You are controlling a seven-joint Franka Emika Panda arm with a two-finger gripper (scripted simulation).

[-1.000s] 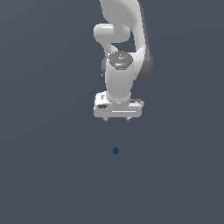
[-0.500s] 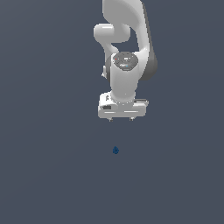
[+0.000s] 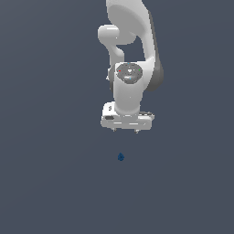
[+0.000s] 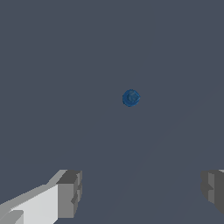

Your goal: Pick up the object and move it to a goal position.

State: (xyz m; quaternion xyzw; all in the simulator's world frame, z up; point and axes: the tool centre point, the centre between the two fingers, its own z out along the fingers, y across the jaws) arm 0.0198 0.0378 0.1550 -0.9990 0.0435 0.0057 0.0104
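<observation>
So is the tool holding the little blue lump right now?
No, the blue lump lies on the grey floor, clear of the open tool, whose fingers have nothing between them.

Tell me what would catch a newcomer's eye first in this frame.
The white arm fills the upper middle of the exterior view, its gripper pointing down with the jaws wide apart. Below it, apart from the fingers, lies the object, a tiny dark blue lump alone on the plain grey floor. In the wrist view the object sits ahead of the two grey fingertips, not between them.
</observation>
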